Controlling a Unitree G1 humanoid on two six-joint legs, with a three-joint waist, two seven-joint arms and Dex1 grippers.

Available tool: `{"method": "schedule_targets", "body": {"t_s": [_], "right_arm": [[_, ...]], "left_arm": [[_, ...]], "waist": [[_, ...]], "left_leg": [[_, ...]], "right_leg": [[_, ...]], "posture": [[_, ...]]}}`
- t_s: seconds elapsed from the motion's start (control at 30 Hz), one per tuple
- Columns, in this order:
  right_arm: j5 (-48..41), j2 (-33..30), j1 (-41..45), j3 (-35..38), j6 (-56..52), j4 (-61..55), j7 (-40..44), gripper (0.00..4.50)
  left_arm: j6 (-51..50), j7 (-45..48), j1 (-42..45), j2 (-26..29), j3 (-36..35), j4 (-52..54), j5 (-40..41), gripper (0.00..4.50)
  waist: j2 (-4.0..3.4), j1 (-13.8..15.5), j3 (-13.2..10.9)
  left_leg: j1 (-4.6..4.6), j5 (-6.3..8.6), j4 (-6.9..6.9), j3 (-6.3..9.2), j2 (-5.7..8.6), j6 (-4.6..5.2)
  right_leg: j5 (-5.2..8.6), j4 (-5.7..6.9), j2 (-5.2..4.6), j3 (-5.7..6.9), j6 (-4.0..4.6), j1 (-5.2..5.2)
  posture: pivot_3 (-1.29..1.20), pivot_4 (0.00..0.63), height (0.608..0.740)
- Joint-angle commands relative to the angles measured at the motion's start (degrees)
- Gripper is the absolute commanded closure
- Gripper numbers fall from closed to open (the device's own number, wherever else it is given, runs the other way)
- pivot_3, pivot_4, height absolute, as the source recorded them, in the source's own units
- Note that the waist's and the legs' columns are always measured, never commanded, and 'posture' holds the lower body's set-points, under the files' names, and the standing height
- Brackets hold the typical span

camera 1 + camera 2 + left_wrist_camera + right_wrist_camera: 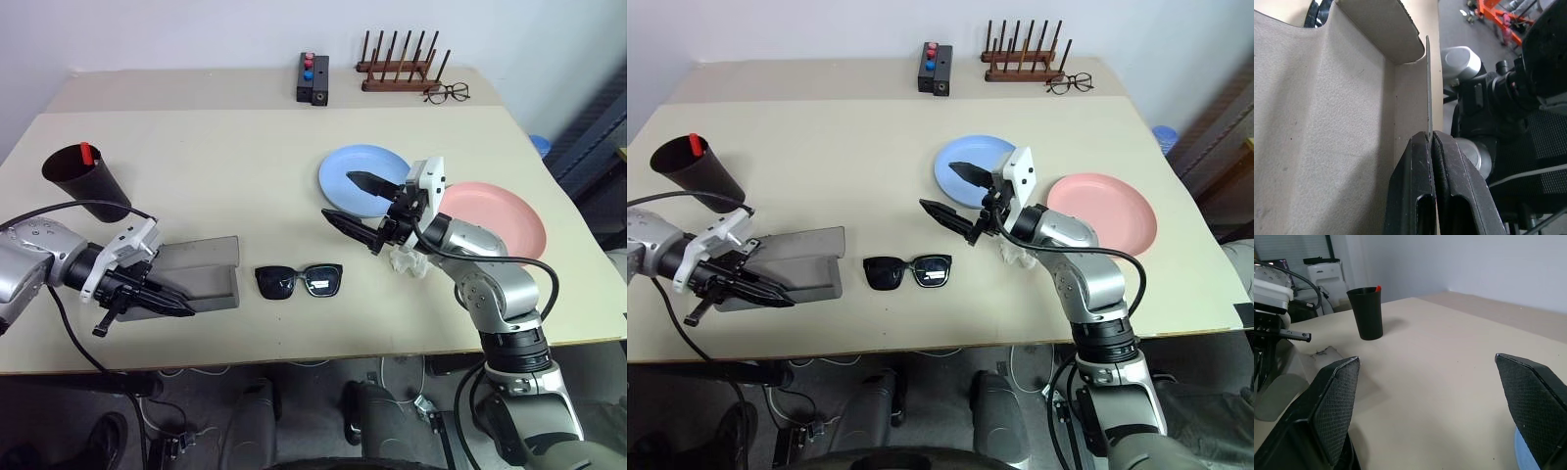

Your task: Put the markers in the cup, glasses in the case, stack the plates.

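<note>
Sunglasses (299,282) near table's front edge (294,360), between case-pinching left gripper (181,307) and wide-spread right gripper (358,206).

A pale beige table (245,176) carries everything. At its left stands a dark cup (83,182); lower left lies a grey case (201,274), with black sunglasses (299,281) just to its right. Right of centre rest a blue plate (355,176) and a pink plate (500,223). At the top are a black box (313,78), a wooden rack (400,69) and thin-framed eyeglasses (447,93).
</note>
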State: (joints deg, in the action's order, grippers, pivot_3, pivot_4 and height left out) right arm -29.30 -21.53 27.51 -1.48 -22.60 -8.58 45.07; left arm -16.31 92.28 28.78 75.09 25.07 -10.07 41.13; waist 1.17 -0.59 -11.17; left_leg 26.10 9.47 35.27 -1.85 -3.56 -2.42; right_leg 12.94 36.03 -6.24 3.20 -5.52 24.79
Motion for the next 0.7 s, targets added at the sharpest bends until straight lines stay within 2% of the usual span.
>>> {"method": "schedule_targets", "body": {"t_s": [0.03,0.27,0.43,0.7], "right_arm": [[-0.13,-0.21,0.78,1.09,0.96,-1.51,-0.05,0.00],[-0.05,-0.11,1.06,0.90,1.07,-1.13,0.10,0.00],[-0.06,0.00,1.51,0.83,0.98,-0.86,0.21,0.00],[0.02,-0.35,0.94,0.94,0.62,-1.76,-0.18,0.00]], "left_arm": [[4.87,0.22,0.06,0.44,-0.46,-2.35,-2.16,4.41],[17.47,0.22,5.96,-4.18,3.90,-12.43,-8.01,4.41],[20.73,0.22,11.78,-9.19,7.68,-20.12,-8.84,4.41],[22.79,0.22,17.26,-13.82,12.71,-27.42,-9.39,4.41]], "waist": [[0.00,0.01,0.00],[0.00,0.29,0.00],[0.01,0.83,0.01],[0.01,1.19,0.01]], "left_leg": [[0.00,0.00,0.00,0.00,0.00,0.00],[0.05,0.00,0.02,-0.01,0.00,0.00],[0.13,0.00,0.09,-0.01,0.00,0.01],[0.17,-0.01,0.15,0.00,0.00,0.01]], "right_leg": [[0.00,0.00,0.00,0.00,0.00,0.01],[-0.01,-0.01,0.00,0.01,0.01,0.02],[-0.02,0.02,0.00,0.01,0.01,0.07],[-0.03,0.06,0.03,0.00,0.00,0.09]], "posture": [[0.00,0.150,0.740],[0.00,0.150,0.740],[0.00,0.150,0.740],[0.00,0.150,0.740]]}}
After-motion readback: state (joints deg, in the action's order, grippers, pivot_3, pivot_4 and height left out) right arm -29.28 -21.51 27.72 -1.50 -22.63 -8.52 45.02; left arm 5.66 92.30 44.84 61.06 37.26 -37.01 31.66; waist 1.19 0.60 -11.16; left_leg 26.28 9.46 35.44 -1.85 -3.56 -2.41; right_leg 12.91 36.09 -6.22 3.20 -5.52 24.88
